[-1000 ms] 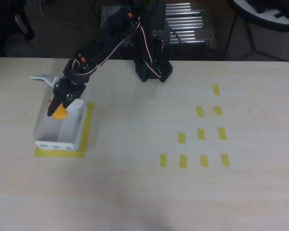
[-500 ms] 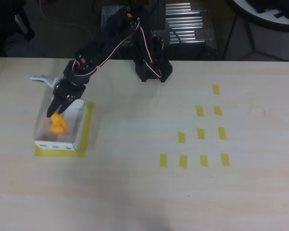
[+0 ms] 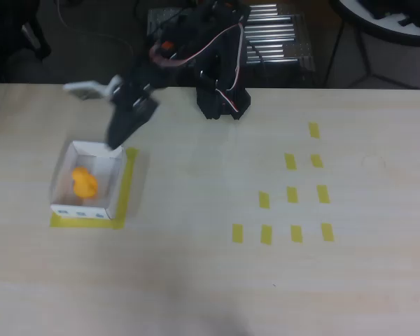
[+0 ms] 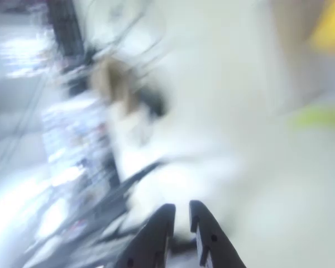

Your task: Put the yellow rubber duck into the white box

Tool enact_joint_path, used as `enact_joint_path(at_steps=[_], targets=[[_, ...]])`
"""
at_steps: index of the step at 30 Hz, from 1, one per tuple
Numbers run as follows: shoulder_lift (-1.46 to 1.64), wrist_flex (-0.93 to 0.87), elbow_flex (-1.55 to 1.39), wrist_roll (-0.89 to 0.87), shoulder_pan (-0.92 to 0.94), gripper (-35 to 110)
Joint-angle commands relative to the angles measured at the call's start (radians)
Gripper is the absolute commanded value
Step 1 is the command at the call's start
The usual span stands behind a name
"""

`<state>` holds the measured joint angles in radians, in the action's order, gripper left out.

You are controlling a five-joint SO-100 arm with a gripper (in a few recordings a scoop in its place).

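Note:
The yellow rubber duck (image 3: pixel 84 183) lies inside the white box (image 3: pixel 82 209) at the left of the table in the overhead view, clear of the gripper. My gripper (image 3: pixel 115 141) hangs above the box's far right corner, raised and pulled back toward the arm's base. It looks like one dark wedge with nothing in it. The wrist view is heavily blurred. There my gripper (image 4: pixel 181 209) shows two dark fingers (image 4: pixel 204 229) almost together at the bottom edge, with nothing between them.
A yellow tape outline (image 3: pixel 128 187) frames the box's right and front sides. Several small yellow tape rectangles (image 3: pixel 292 194) dot the right half of the table. The black arm base (image 3: pixel 221 98) stands at the table's far edge.
The gripper let the duck go into the box, then rose and swung back and to the right, away from the box. The duck now rests in the box.

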<state>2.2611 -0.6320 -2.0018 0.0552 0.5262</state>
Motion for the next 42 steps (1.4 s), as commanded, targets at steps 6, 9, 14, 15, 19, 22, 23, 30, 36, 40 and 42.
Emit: enact_joint_path(at_steps=[6,9,14,15,19,22,23,30,36,40,42], targets=[[0.966,-0.471,-0.647,-0.253,-0.580,0],[1.043,-0.514,-0.816,-0.284,-0.609,0],[1.077,-0.565,-0.951,-0.281,-0.592,0],[1.077,-0.563,-0.968,-0.278,-0.586,0],[1.077,-0.545,-1.019,-0.282,-0.566,0],[1.075,-0.545,-1.019,-0.279,-0.568,1],[1.075,-0.545,-1.019,-0.278,-0.569,3],[1.075,-0.545,-1.019,-0.278,-0.569,2],[1.075,-0.545,-1.019,-0.278,-0.569,2],[1.075,-0.545,-1.019,-0.278,-0.569,2],[1.075,-0.545,-1.019,-0.278,-0.569,2]])
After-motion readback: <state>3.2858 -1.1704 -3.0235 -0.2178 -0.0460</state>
